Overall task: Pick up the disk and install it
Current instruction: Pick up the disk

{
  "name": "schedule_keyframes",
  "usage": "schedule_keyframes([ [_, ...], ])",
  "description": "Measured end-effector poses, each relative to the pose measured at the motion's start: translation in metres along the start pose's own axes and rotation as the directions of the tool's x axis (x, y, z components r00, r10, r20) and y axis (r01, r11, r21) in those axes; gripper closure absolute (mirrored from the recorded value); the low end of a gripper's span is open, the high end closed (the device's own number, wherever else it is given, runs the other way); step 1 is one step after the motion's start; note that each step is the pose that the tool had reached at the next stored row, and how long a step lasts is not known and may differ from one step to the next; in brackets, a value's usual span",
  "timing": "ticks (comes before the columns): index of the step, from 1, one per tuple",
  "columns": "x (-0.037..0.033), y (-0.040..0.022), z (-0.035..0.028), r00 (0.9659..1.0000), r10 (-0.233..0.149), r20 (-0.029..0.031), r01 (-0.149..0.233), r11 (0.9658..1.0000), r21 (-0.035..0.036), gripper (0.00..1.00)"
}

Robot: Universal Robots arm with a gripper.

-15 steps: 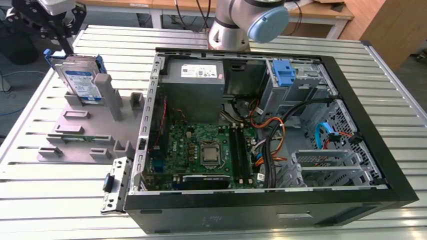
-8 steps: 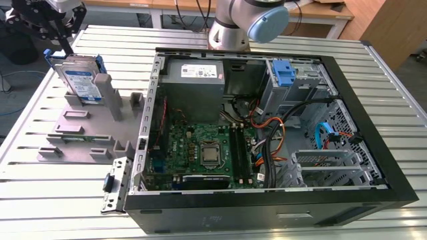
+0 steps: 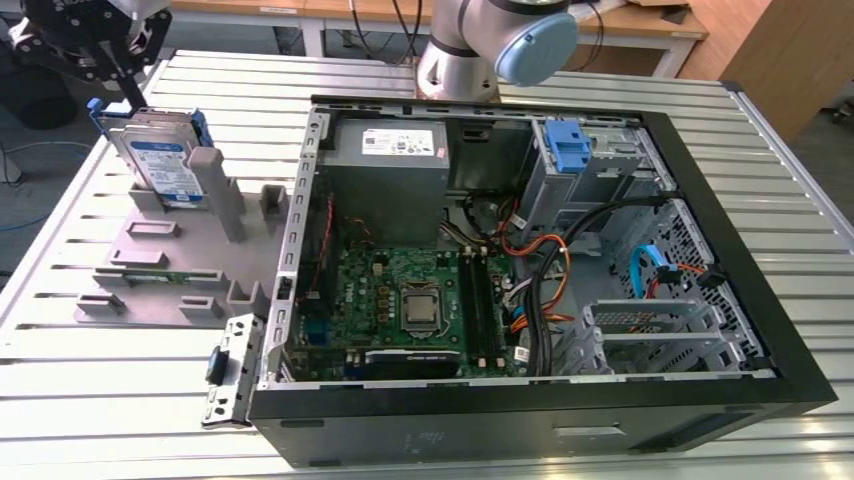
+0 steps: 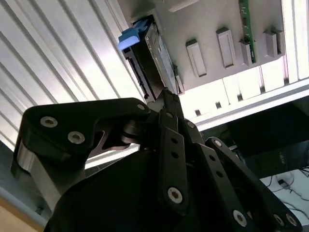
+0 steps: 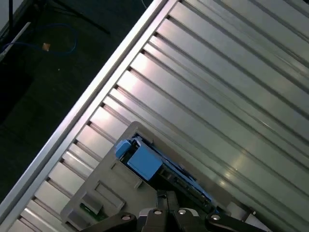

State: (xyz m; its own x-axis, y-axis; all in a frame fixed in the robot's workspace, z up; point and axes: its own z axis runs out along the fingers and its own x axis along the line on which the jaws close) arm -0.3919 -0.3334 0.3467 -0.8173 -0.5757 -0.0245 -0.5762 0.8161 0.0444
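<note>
The tool (image 3: 132,97) sat at the top edge of the disk (image 3: 158,160), which stood upright in a grey holder (image 3: 174,250) at the far end of the surface (image 3: 80,400), on the exterior view's left. I could not tell how far the tool was open.

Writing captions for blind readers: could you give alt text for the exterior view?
The robot's hand is at the top of the disk, a blue-bracketed hard drive standing upright in a grey holder on a slatted metal table. On the exterior view's right lies an open computer case showing its motherboard, power supply and cables.
</note>
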Motion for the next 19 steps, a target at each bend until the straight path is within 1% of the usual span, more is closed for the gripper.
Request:
schedule_keyframes([
  [3,0.0000,0.0000,0.0000,0.9985,-0.055,-0.0023,0.055,0.9985,-0.0014,0.89],
  [6,0.0000,0.0000,0.0000,0.9944,-0.106,-0.0045,0.106,0.9944,-0.0028,0.89],
  [8,0.0000,0.0000,0.0000,0.9900,-0.141,-0.0060,0.141,0.9900,-0.0039,0.89],
  [10,0.0000,0.0000,0.0000,0.9847,-0.174,-0.0074,0.174,0.9848,-0.0050,0.89],
  [11,0.0000,0.0000,0.0000,0.9820,-0.189,-0.0080,0.189,0.9820,-0.0055,0.89],
  [12,0.0000,0.0000,0.0000,0.9799,-0.199,-0.0085,0.199,0.9799,-0.0058,0.89],
  [13,0.0000,0.0000,0.0000,0.9793,-0.202,-0.0085,0.202,0.9793,-0.0059,0.89],
  [19,0.0000,0.0000,0.0000,0.9792,-0.203,-0.0085,0.203,0.9792,-0.0060,0.89],
])
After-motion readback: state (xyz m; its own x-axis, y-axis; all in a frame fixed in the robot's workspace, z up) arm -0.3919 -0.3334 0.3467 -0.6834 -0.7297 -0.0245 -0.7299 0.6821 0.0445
